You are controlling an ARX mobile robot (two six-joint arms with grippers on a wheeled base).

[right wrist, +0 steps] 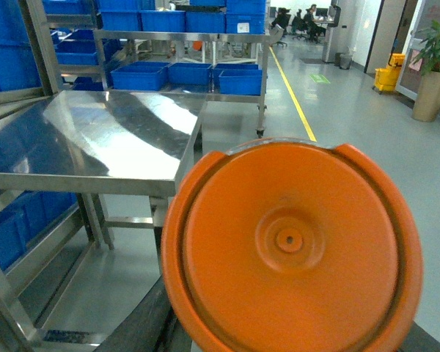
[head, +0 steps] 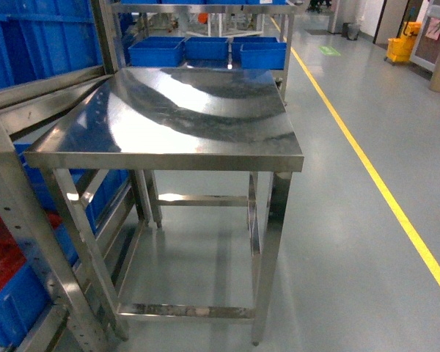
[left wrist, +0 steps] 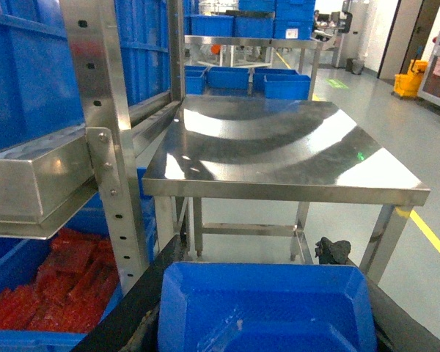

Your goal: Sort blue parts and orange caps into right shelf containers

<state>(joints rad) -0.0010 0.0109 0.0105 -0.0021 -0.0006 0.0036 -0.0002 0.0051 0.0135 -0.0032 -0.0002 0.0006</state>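
While each gripper shows its fingers in its wrist view, each wrist camera is filled at the bottom by something carried close under the lens. Left wrist view: a blue tray (left wrist: 260,308), open side up, sits low in frame, short of the steel table (left wrist: 279,158); I judge the left arm bears it, with the left gripper a little under half open around it. Right wrist view: a round orange lid (right wrist: 292,242), centre boss with a small hole, faces the lens just right of the table's near corner. Again the fingers are in sight, a little under half open.

Table top bare in the head view, bright and reflective. Left of the table stands a shelf rack (head: 15,213) with blue crates (head: 18,301) on its lower level; red pieces (head: 0,257) lie heaped in them, too blurred to say whether these are the caps. Beyond the table's far edge, more blue bins (head: 205,50) on a low rack.

Judgement: both loads are held high and level for travel, with the table as likely set-down spot. Sorting not yet begun.
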